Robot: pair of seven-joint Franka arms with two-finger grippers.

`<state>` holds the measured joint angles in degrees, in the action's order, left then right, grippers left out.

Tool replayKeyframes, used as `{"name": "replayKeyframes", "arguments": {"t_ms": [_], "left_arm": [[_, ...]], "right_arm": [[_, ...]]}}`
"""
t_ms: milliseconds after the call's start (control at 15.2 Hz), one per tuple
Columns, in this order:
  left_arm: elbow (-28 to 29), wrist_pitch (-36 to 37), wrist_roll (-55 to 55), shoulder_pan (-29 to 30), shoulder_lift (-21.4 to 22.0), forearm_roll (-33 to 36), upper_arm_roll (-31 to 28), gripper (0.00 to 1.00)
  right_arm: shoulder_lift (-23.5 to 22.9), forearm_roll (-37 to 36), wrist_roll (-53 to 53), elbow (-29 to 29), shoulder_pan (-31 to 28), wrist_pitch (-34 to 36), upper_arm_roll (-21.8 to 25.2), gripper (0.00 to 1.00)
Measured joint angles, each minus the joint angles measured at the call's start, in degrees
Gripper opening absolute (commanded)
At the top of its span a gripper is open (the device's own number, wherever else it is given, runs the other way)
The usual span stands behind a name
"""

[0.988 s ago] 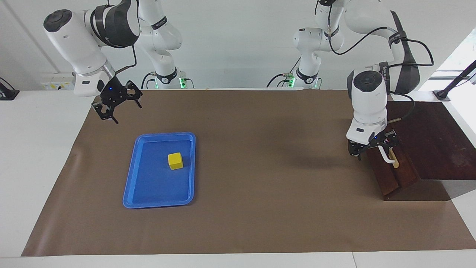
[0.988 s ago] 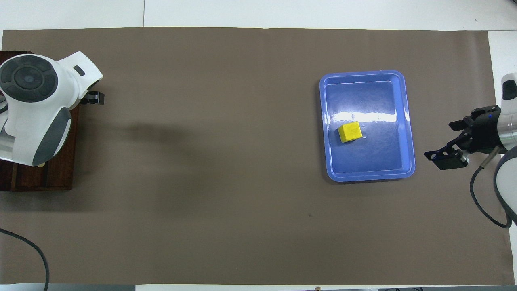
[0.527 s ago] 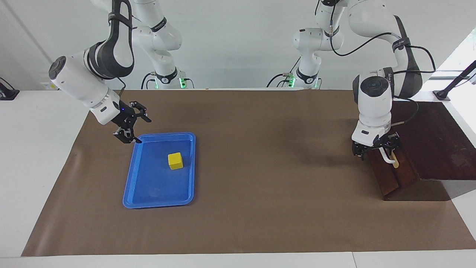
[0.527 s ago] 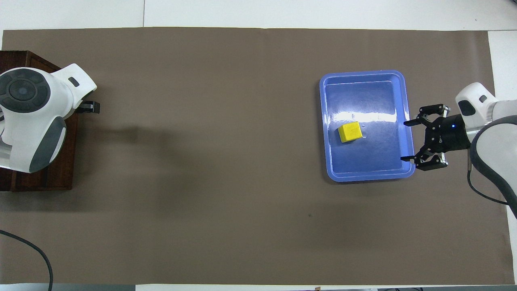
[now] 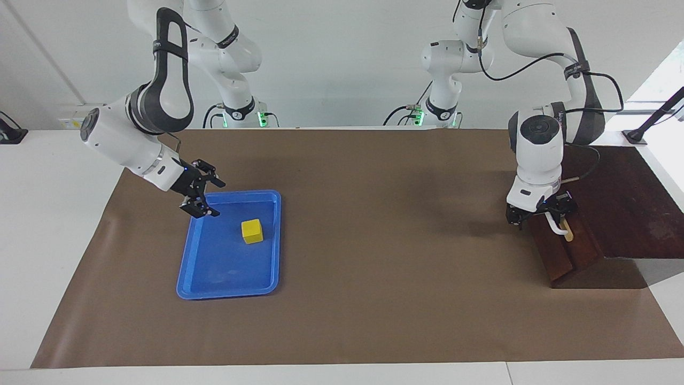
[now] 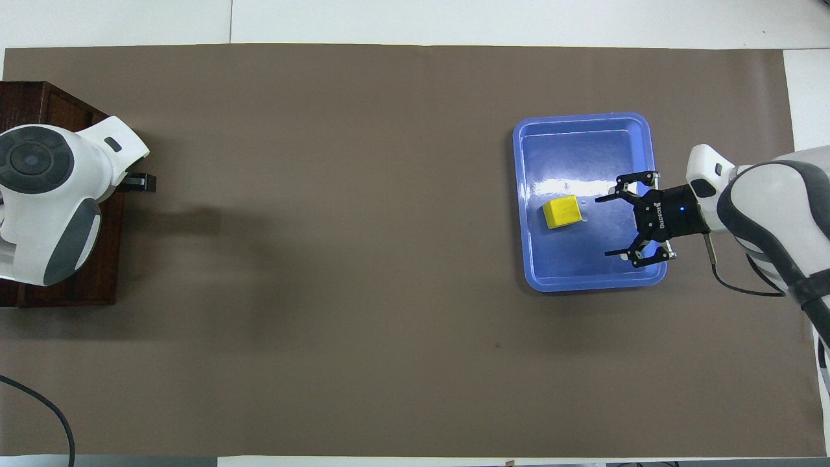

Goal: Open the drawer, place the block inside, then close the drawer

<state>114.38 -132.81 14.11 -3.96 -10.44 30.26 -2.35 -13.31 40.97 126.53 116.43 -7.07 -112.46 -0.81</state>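
Note:
The yellow block lies in a flat blue tray toward the right arm's end of the table; it also shows in the overhead view. My right gripper is open, well above the tray, not yet down beside the block; it also shows in the overhead view. The dark wooden drawer with its white bar handle sits in a dark box; no interior shows. My left gripper is at the handle's end nearer the robots, mostly hidden under the wrist in the overhead view.
A brown mat covers the table between tray and box. The box stands at the left arm's end of the table. White table margin surrounds the mat.
My right gripper has come down from above the mat's corner and moved over the tray toward the block. My left gripper has shifted slightly at the handle. Block and drawer have not moved.

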Motion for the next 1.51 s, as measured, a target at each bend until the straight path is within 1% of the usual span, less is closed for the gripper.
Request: {"name": "replayKeyframes", "arguments": {"t_ms": [263, 461, 724, 988, 1119, 1383, 1514], "left_arm": [[0.0, -0.5, 2.4, -1.7, 0.0, 0.0, 0.7, 1.0], [0.0, -0.5, 5.5, -5.1, 0.0, -0.6, 0.8, 1.0], [-0.7, -0.5, 6.6, -8.0, 0.0, -5.4, 0.8, 1.0], [-0.7, -0.5, 10.9, -10.1, 0.0, -6.1, 0.8, 1.0], [-0.8, -0.5, 13.2, -11.3, -0.1, -6.3, 0.8, 1.0], [-1.2, -0.5, 14.5, -12.1, -0.3, -7.7, 0.6, 1.0], [-1.7, 0.1, 14.7, -12.2, -0.4, -8.2, 0.6, 1.0]], "right_arm": [[-6.6, 0.4, 4.8, -7.2, 0.3, 3.7, -0.3, 1.0], [-9.2, 0.4, 5.4, -11.2, 0.6, 5.7, -0.4, 1.0], [-10.1, 0.5, 9.7, -11.7, 2.3, 7.0, -0.6, 1.0], [-11.5, 0.6, 11.7, -11.7, 1.1, 11.4, -0.4, 1.0], [-11.9, 0.9, 12.0, -11.9, 0.1, 11.9, -0.4, 1.0], [-13.4, 4.8, 12.1, -13.5, -0.6, 11.9, -0.1, 1.0], [-15.0, 6.2, 12.1, -14.0, -1.1, 12.4, -0.1, 1.0]]}}
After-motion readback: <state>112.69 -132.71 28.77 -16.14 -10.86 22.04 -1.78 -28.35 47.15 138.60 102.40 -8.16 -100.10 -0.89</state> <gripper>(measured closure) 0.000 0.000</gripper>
